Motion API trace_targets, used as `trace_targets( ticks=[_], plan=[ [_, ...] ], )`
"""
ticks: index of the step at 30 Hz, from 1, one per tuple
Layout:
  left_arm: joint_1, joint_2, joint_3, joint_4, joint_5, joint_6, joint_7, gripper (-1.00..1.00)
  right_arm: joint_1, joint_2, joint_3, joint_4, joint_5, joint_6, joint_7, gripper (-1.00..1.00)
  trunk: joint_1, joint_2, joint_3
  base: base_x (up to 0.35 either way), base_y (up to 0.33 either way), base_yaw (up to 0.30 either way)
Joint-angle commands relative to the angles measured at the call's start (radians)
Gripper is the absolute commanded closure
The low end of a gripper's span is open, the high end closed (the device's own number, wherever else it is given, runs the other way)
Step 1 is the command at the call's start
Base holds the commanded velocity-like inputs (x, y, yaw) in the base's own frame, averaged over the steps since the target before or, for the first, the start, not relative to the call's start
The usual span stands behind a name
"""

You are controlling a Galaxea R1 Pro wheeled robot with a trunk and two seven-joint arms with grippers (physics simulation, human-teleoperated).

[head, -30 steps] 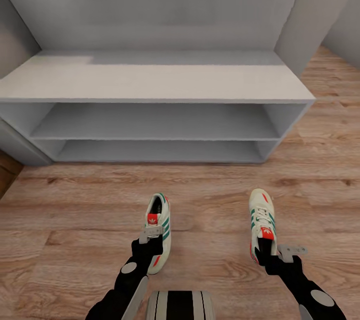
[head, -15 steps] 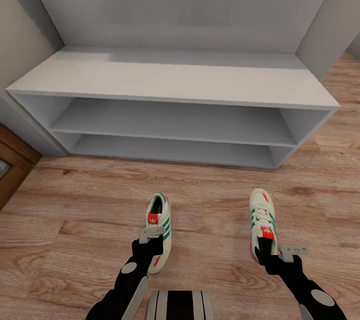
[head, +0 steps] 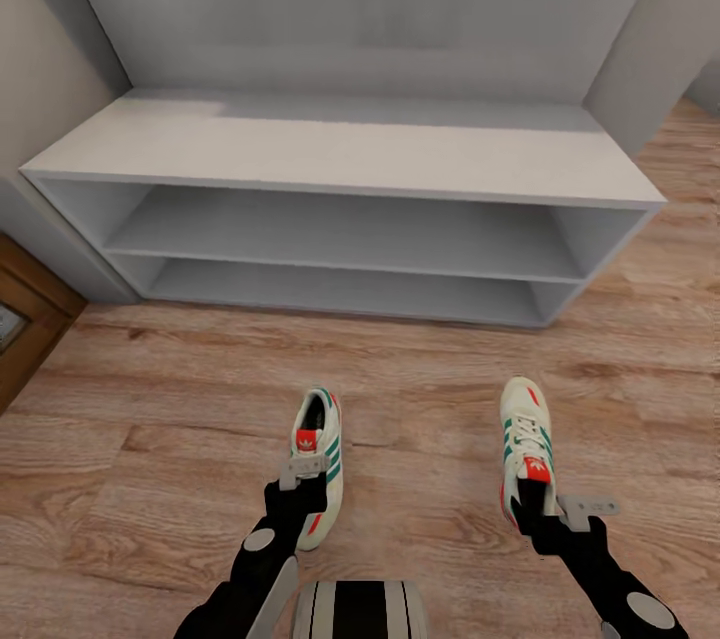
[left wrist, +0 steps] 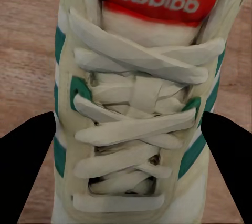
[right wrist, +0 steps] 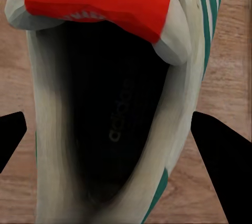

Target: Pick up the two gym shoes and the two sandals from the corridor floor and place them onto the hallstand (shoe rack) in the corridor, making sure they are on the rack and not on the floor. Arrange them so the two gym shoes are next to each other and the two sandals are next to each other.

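ahead of both grippers the hallstand (head: 340,154) sits shifted (camera moved); left gripper (head: 303,476) and right gripper (head: 540,509) each still clamp a gym shoe (head: 320,439).

My head camera has swung, so the whole picture has shifted rather than the things in it. The hallstand (head: 340,159) now shows its left end clear of the frame edge, with more wall beside it. A brown wooden door edge (head: 25,319) is still in view at the left. Compared with half a second ago the hallstand sits slightly further left.
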State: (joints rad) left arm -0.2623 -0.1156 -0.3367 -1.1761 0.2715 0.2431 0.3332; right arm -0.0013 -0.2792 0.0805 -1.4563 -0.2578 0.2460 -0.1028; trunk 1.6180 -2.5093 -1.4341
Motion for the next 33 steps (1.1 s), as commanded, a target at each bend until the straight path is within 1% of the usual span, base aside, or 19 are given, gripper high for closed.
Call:
trace_targets(
  ticks=[1, 7, 16, 24, 33],
  plan=[
    [0.0, 0.0, 0.0, 0.003, 0.0, -0.001, 0.0, 1.0, 0.005, 0.0, 0.0, 0.0, 0.0, -0.003, 0.0, 1.0, 0.0, 0.0, 0.0, -0.228, -0.078, 0.001],
    [0.0, 0.0, 0.0, 0.013, 0.0, -0.015, 0.0, 1.0, 0.018, 0.0, -0.009, 0.005, -0.001, -0.01, -0.001, 1.0, 0.0, 0.0, 0.0, -0.112, -0.039, 0.001],
    [0.0, -0.004, 0.001, 0.045, 0.0, -0.034, 0.0, 1.0, 0.022, 0.0, -0.026, 0.008, -0.001, -0.012, -0.001, 1.0, 0.0, 0.0, 0.0, -0.023, -0.012, 0.0],
    [0.0, -0.005, 0.002, 0.051, 0.001, -0.038, 0.0, 1.0, 0.023, 0.0, -0.034, 0.009, -0.001, -0.013, 0.0, 1.0, 0.0, 0.0, 0.0, -0.003, -0.15, 0.0],
    [0.0, -0.006, 0.003, 0.053, 0.002, -0.039, 0.0, 1.0, 0.023, 0.001, -0.036, 0.01, -0.001, -0.013, -0.001, 1.0, 0.0, 0.0, 0.0, -0.001, -0.056, -0.001]
  ],
)
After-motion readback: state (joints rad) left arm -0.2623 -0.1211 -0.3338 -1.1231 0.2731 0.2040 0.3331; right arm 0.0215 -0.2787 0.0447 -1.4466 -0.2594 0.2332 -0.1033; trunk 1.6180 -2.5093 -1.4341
